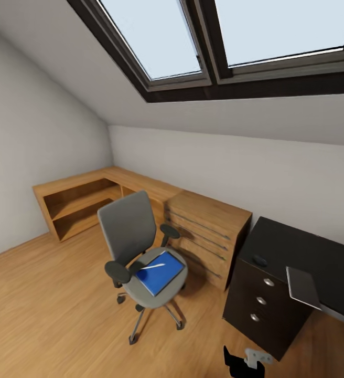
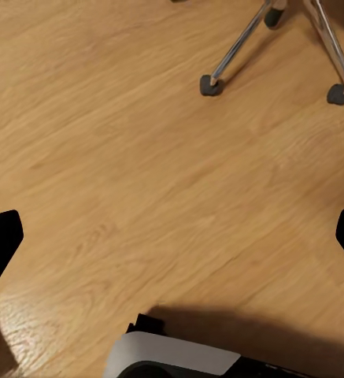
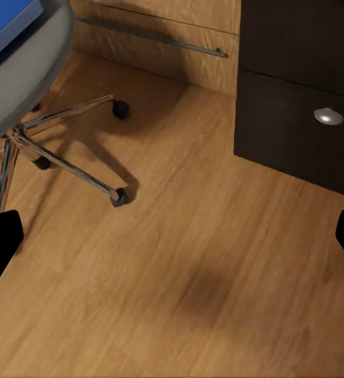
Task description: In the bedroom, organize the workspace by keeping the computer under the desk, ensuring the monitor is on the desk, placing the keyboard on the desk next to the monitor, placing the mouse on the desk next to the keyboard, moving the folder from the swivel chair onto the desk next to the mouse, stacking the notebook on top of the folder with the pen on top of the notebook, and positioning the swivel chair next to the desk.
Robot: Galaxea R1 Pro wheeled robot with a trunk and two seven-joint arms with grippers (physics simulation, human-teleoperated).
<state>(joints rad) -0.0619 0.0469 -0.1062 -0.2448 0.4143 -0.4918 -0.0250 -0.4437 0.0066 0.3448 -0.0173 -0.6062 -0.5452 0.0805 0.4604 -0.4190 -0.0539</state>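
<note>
Fingers of both grippers stand spread and empty over wooden floor [image 2: 124, 157], ready for the bright blue rectangular folder [image 1: 160, 273] lying on the grey swivel chair [image 1: 135, 247].

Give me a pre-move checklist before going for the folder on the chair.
1. Folder flat on swivel chair seat: ok.
2. Pen lying on the folder, will slide if lifted: not ok.
3. Left pincer open and empty: ok.
4. Right pincer open and empty: ok.
5. Notebook overhanging the desk edge: not ok.
6. Mouse position on desk: ok.
</note>
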